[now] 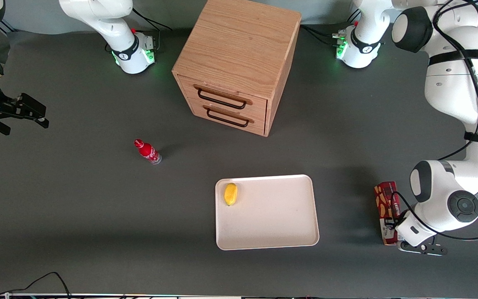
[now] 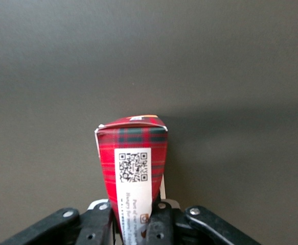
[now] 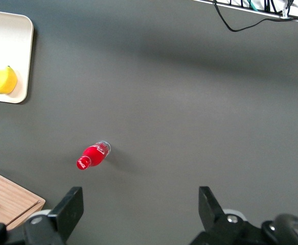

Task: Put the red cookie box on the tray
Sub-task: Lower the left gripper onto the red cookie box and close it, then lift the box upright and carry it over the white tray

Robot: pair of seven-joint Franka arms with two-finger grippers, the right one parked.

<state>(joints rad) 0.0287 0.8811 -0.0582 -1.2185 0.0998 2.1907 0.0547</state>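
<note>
Grasp stage: at the front view's lower right, the end effector point(image 1: 392, 232) is clamped on the red cookie box point(image 1: 386, 199). Next comes the carry to the tray point(image 1: 272, 232), lower centre.

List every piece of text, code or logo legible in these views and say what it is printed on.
QR code, no readable words: white label of the red cookie box, held between the fingers of the left gripper.
Small print under that code: too blurred to read.
White lettering on the box's side: too small to read.
White script on the red bottle: unreadable.
Tray, wooden drawer cabinet: no text.
</note>
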